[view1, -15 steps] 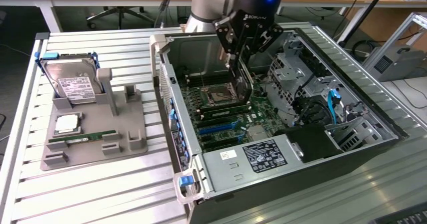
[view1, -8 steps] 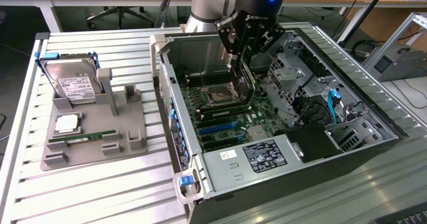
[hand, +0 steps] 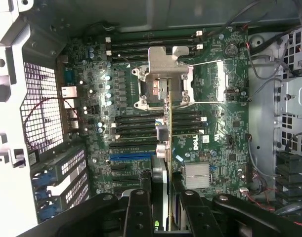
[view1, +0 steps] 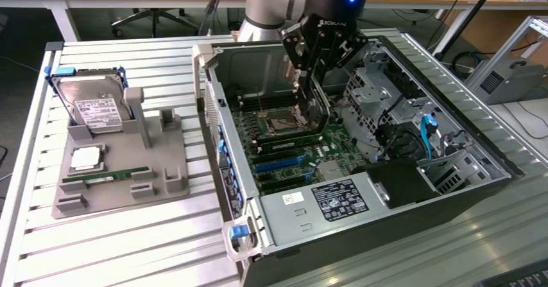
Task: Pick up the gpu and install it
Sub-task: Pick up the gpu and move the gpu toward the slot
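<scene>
Gripping the gpu (view1: 314, 104) between its two black fingers, the end effector (view1: 319, 69) hangs inside the open computer case (view1: 207, 75), which lies on its side on the slatted metal desk (view1: 128, 248). The card is held upright on edge, its long side pointing down toward the motherboard (view1: 338, 152). In the exterior view it stands over the middle of the board, just beside the processor socket (view1: 278, 123) and above the dark memory slots next to it. Whether its lower edge touches the board cannot be told.

In the wrist view, the gpu (hand: 167, 133) appears edge-on as a thin strip running out from the end effector (hand: 165, 219) across the motherboard (hand: 225, 123). Its far end lies over the silver frame of the processor socket (hand: 163, 69). The fingers (hand: 138, 212) are clamped against both faces of the card. A blue slot (hand: 131, 156) lies on the board just to one side of the card's line, apart from it.

On the exterior view's left, well apart from the case, a grey holder (view1: 167, 165) sits on the desk. It carries a hard drive (view1: 96, 110) standing tilted at its far end and a narrow green RAM stick (view1: 107, 176) lying flat near its front.
</scene>
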Available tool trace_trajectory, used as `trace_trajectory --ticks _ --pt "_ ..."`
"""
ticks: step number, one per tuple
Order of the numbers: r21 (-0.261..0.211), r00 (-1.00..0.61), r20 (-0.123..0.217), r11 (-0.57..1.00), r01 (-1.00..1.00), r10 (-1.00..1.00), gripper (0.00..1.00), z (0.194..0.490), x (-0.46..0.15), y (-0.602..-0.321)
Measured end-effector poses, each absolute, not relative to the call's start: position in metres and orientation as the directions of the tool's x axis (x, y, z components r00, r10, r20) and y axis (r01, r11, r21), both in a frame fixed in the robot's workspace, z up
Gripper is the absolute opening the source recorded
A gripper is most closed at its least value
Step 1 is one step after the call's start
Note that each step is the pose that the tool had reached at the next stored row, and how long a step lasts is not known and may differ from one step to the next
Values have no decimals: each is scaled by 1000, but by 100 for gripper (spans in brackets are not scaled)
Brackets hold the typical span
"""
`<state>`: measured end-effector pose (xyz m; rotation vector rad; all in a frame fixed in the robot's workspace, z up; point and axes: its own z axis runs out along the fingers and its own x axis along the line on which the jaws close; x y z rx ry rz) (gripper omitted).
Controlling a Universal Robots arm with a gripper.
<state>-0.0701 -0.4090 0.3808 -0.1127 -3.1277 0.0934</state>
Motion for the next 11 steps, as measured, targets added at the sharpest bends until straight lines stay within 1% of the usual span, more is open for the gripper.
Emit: trace_trajectory --ticks 11 --pt "-63 -997 8 995 72 72 27 379 -62 -409"
